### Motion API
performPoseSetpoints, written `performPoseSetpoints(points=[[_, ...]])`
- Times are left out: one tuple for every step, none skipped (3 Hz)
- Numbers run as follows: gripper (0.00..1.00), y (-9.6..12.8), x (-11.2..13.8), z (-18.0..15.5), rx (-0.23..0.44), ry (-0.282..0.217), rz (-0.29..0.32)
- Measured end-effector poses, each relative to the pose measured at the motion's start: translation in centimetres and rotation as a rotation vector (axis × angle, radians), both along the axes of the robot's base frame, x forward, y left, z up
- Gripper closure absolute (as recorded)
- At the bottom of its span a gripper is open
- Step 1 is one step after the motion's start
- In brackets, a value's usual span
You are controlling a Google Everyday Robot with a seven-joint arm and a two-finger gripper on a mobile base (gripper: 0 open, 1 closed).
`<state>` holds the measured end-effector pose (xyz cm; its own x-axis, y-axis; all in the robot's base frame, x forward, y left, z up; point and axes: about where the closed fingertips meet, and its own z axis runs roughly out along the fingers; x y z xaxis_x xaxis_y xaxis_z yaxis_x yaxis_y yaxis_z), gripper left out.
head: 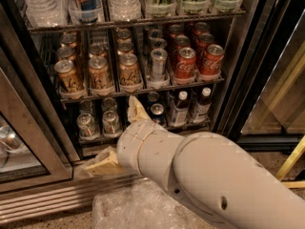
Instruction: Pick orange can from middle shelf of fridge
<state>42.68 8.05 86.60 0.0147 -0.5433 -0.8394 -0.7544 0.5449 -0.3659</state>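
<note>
Hand (112,133) hangs spread and empty below the middle shelf (190,83) — orange can (128,69) above it.

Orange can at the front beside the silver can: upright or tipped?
Upright: the orange can shows its silver lid on top. The gripper sits below it, open, holding nothing.

The gripper (109,132) hung before the fridge (47,202), below the middle shelf (143,91) and level with the lower rack (190,124) of small cans and bottles. Its tan fingers (137,111) were spread wide, holding nothing. Orange cans (128,70) filled the shelf's three left lanes, beside silver cans (158,63) and red Coca-Cola cans (185,63).
</note>
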Motion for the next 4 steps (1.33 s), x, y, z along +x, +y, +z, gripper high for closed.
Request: performPoseSetpoints(points=[[0.0, 0.4, -1.4, -4.4, -0.029, 0.052, -0.017], [0.0, 1.4, -4.2, -10.4, -0.069, 0.15, -0.027], [0.0, 2.3, -6.3, -14.5, -0.103, 0.215, -0.024], [0.0, 2.3, -6.3, -14.5, -0.103, 0.215, -0.024]])
